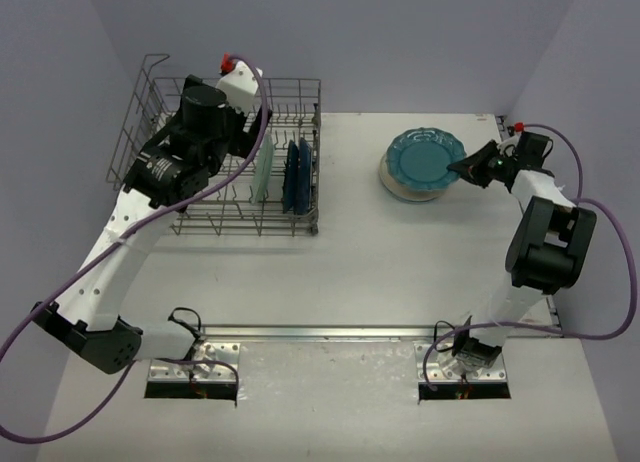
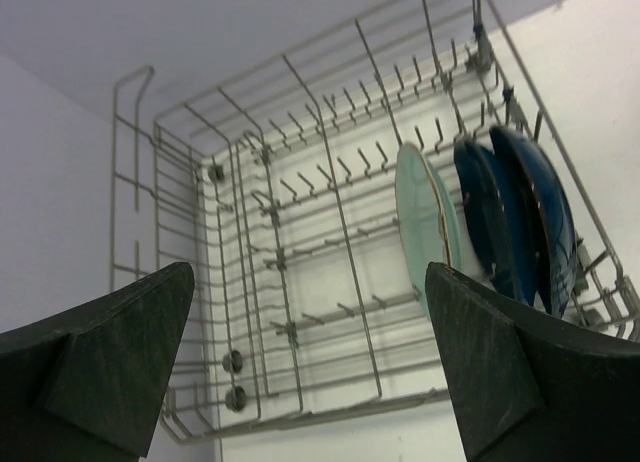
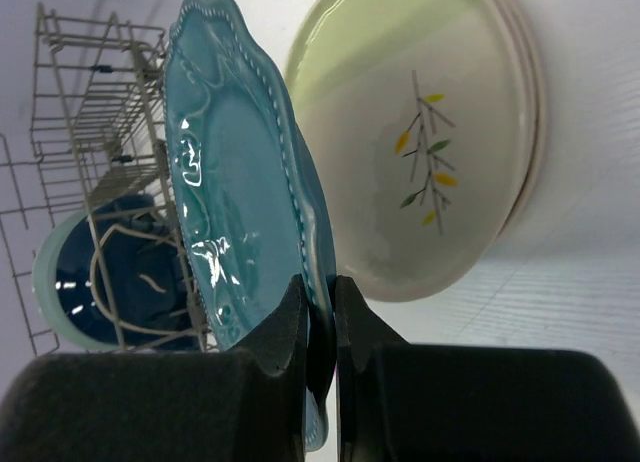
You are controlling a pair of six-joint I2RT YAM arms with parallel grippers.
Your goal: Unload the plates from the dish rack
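- One teal plate [image 1: 425,157] is pinched at its rim by the right gripper [image 3: 318,292], jaws nearly closed on it, at the right of the table [image 1: 330,272].
- It sits over the stack [image 1: 395,189] of cream plates, twig-motif one on top; contact unclear.
- Left gripper [image 2: 310,282] hangs over the rack [image 1: 290,82], far left, jaws wide apart, gripping nothing.
- Rack holds three upright at its right end: a pale plate [image 2: 425,217] and two dark blue plates [image 2: 490,222].
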